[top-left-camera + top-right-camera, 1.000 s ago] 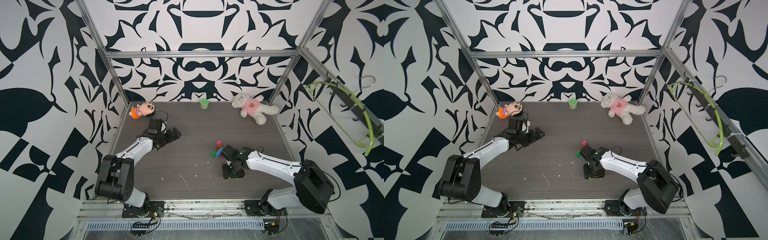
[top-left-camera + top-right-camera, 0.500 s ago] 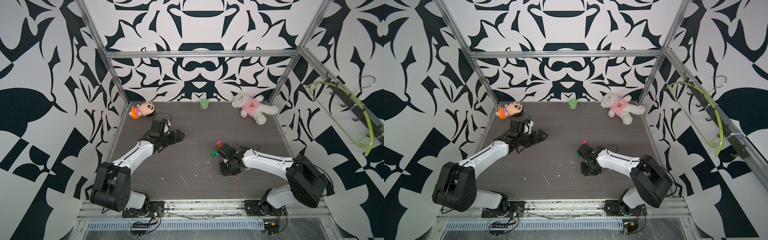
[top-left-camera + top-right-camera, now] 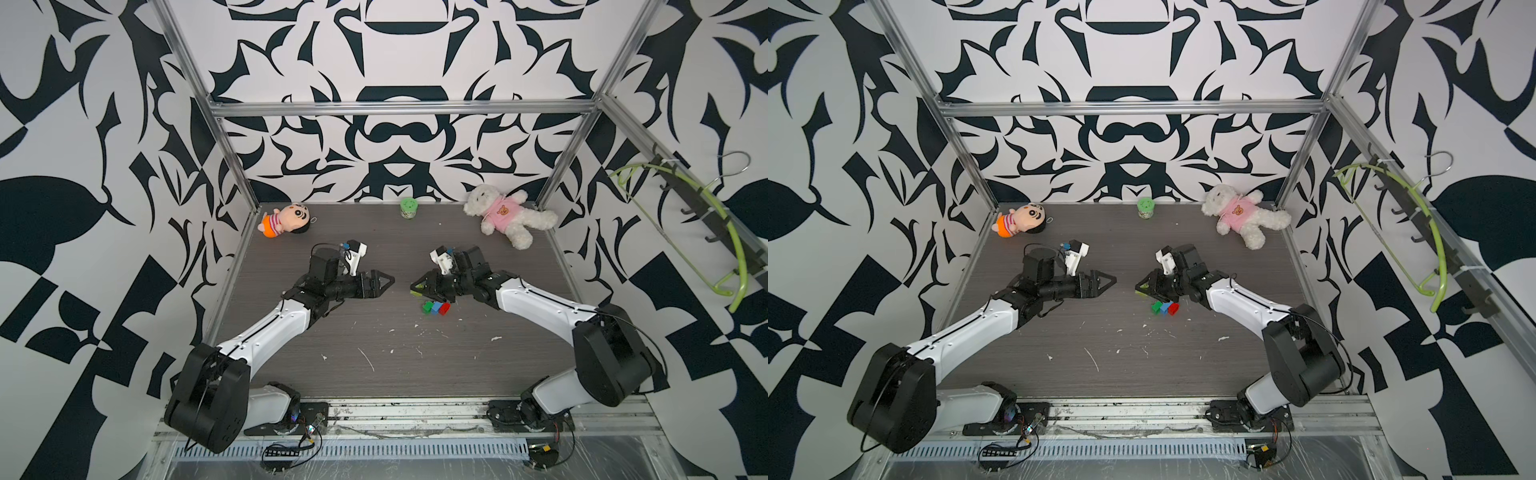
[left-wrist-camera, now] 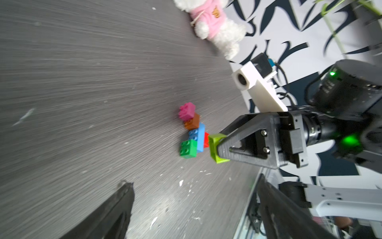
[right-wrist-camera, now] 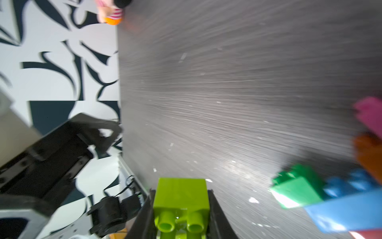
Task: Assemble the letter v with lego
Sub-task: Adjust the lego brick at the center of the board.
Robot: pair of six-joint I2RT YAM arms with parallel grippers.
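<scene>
Black-and-white patterned walls (image 3: 395, 50) close in a dark wood-grain table (image 3: 457, 365) flecked with pale scraps toward its near edge. My left arm (image 3: 270, 328) and right arm (image 3: 540, 303) reach in from the near side and point at each other across the middle. My left gripper (image 3: 386, 282) hangs left of centre, jaws spread wide with nothing between them; its wrist view shows the fingers (image 4: 111, 213) far apart. My right gripper (image 3: 417, 286) faces it from right of centre, clamped on the lime brick (image 5: 179, 198), whose studs are turned back toward my wrist. A white teddy (image 3: 505, 216) in a pink top lies in the far right corner, a small doll (image 3: 284, 218) in the far left. The joined bricks (image 4: 197, 137) rest on the table right of centre, just on the near side of my right gripper: pink brick (image 4: 187, 111), orange-brown brick (image 4: 192, 122), blue brick (image 4: 195, 132), with the dark green brick (image 4: 188, 149) and red brick (image 4: 206, 139) at the blue one's end. Both top views show only green, blue and red; my gripper hides the others. A little green jar (image 3: 408, 207) stands by the far wall.
</scene>
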